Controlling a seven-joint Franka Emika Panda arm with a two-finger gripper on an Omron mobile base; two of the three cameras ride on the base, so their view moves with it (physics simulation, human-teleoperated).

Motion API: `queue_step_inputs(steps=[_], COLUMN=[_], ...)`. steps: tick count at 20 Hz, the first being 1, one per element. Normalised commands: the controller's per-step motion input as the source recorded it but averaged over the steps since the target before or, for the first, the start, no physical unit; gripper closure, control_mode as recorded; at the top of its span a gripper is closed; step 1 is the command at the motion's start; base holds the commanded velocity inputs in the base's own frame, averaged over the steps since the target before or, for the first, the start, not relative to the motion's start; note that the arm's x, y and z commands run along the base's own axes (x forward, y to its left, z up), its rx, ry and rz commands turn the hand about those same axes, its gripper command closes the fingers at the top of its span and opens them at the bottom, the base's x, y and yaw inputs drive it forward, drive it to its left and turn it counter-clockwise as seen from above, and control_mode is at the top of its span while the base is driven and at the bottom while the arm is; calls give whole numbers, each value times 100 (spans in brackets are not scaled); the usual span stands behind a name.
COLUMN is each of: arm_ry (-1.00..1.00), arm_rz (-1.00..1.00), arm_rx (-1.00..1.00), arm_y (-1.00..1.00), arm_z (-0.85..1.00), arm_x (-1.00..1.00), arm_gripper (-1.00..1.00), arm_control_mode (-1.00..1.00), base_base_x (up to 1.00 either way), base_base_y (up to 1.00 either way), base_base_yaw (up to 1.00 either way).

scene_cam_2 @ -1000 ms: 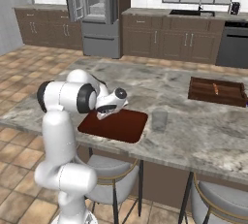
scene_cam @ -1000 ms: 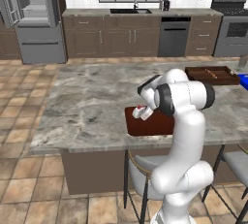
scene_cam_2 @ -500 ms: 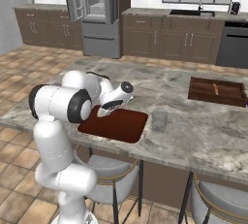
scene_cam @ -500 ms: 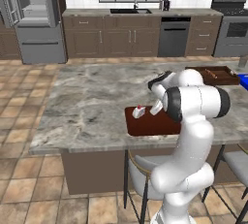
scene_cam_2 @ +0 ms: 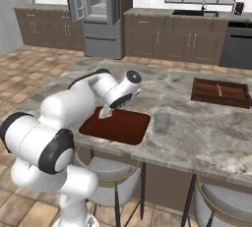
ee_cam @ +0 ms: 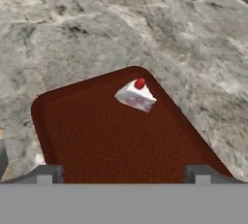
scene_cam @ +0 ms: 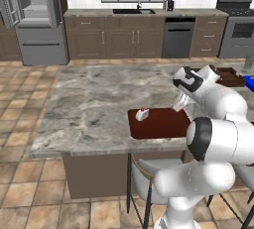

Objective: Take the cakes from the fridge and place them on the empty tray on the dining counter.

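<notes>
Here, white wedge cake (ee_cam: 136,96), woven-textured reddish tray (ee_cam: 111,140), marbled stone counter (ee_cam: 97,29).

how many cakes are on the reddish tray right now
1: the white cake with a red top sits near a far corner of the reddish-brown tray. No chocolate one is visible; the arm hides part of the tray.

Marbled dining counter (scene_cam: 89,109), reddish-brown tray (scene_cam: 158,124) near its front edge, glass (scene_cam_2: 162,121) beside it, dark sectioned tray (scene_cam_2: 220,92) farther off
</notes>
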Motion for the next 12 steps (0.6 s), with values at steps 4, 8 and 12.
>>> queue_step_inputs(steps=[4,8,12], arm_ry=[3,3,0], arm_rz=[0,-4,-9], arm_rx=[-9,-6,0], arm_y=[-8,0,0], arm_z=[100,100,100], arm_x=[-90,-85,-84], arm_gripper=[-100,-100,-100], arm_control_mode=[-100,-100,-100], base_base_x=[0,0,0], base_base_y=[0,0,0], base_base_yaw=[0,0,0])
